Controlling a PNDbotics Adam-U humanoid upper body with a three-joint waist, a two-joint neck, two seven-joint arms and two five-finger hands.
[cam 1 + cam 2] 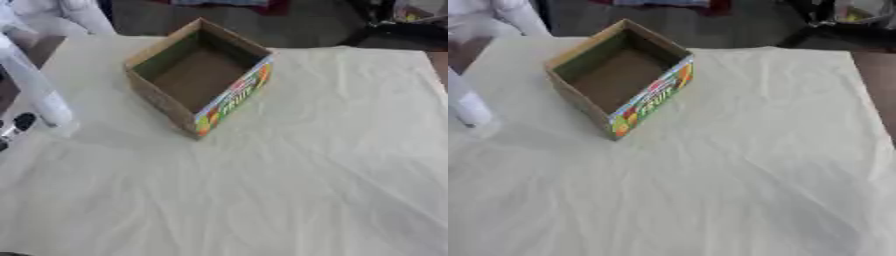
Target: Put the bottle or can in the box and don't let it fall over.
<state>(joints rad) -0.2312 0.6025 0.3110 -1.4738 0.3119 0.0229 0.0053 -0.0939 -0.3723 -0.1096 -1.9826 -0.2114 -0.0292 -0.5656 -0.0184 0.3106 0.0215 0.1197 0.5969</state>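
Standing at nine o'clock on the cloth-covered table (306, 175), a pale bottle (35, 90) appeared light, smooth and tippy; mid-body grasp advised. Box (197, 75) lay empty at eleven o'clock. Left hand (17, 125): finger state indeterminable.

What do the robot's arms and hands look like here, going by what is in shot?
Very little shows. Only a small part of the left hand appears, at the left edge of the left eye view: a rounded black piece with a pale silvery part just below it. No cables or markings can be made out. The right eye view shows neither hand, and the right hand and both arms are out of shot.
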